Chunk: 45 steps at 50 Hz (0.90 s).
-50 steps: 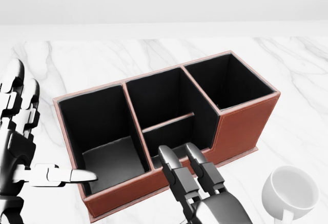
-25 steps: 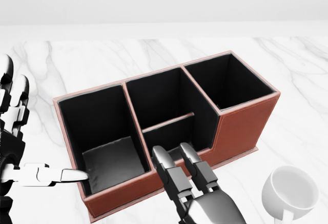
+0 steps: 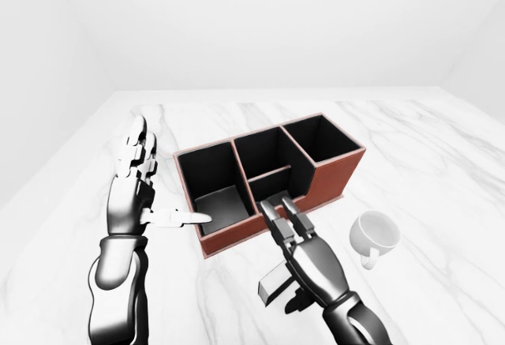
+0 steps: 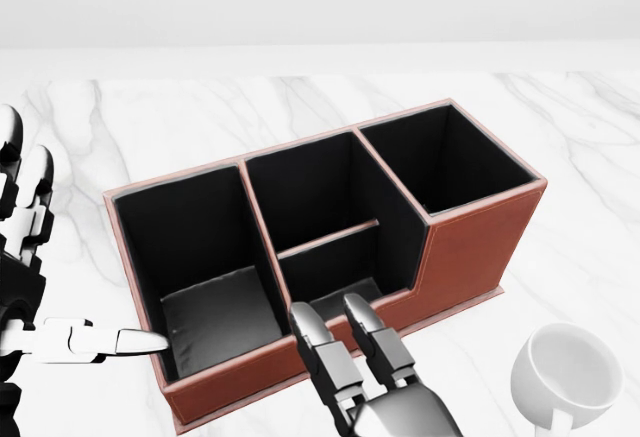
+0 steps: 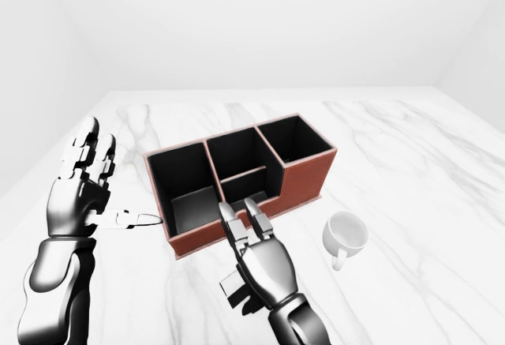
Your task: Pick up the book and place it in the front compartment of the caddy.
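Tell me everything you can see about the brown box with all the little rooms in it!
The caddy is a long box, reddish-brown like leather outside and black inside. Thin walls split it into one big room at each end and a middle part cut into two smaller rooms. One side wall steps down lower. All rooms look empty. It sits flat and slanted on the white marble table. The left hand has its thumb tip at the box's rim; the right hand reaches toward the low side wall. A white cup stands nearby, apart.

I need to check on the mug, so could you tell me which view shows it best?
The left-eye view shows the whole mug, handle included. The right-eye view shows it whole too, but smaller; the head view cuts it off at the bottom edge.
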Available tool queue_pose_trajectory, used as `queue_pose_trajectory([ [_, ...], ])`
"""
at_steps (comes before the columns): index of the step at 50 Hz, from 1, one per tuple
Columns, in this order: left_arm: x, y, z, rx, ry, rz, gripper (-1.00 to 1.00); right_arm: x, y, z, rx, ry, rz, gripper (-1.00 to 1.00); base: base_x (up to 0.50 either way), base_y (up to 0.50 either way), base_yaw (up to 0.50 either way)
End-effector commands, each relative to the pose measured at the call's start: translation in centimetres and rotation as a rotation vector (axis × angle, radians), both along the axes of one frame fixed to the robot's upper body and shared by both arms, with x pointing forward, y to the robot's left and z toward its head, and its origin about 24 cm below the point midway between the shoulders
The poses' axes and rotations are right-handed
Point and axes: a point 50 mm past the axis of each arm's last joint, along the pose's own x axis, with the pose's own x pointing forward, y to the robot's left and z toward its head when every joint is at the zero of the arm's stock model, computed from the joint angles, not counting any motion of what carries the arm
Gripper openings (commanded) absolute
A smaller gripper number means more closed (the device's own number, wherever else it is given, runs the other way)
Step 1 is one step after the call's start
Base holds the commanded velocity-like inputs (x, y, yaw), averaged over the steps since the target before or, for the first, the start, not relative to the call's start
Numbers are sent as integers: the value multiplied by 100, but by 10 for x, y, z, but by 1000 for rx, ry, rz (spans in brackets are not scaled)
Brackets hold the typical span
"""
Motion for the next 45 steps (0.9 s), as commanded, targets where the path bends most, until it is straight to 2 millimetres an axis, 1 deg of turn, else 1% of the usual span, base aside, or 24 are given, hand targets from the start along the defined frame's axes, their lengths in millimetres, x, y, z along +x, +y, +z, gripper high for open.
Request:
queue_pose_trajectory([
  [1, -1, 0, 1, 2, -6, -1, 100, -1, 1, -9, -28, 2, -2, 100, 0, 0, 0],
  [9, -1, 0, 2, 5, -10, -1, 100, 1, 2, -15, -38, 14, -6, 100, 0, 0, 0],
  [11, 0, 1, 0, 4, 1, -1, 100, 2, 3, -16, -39, 13, -6, 100, 0, 0, 0],
  [18, -2, 1, 3, 11, -11, -4, 100, 5, 4, -17, -44, 9, -3, 100, 0, 0, 0],
  [25, -1, 0, 1, 12, -4, -5, 100, 5, 5, -21, -57, 8, -6, 100, 0, 0, 0],
  [27, -3, 0, 5, 17, -22, -7, 100, 6, 5, -23, -61, 8, -8, 100, 0, 0, 0],
  [45, -3, -1, 5, 18, -22, -9, 100, 8, 4, -33, -94, 12, -22, 100, 0, 0, 0],
])
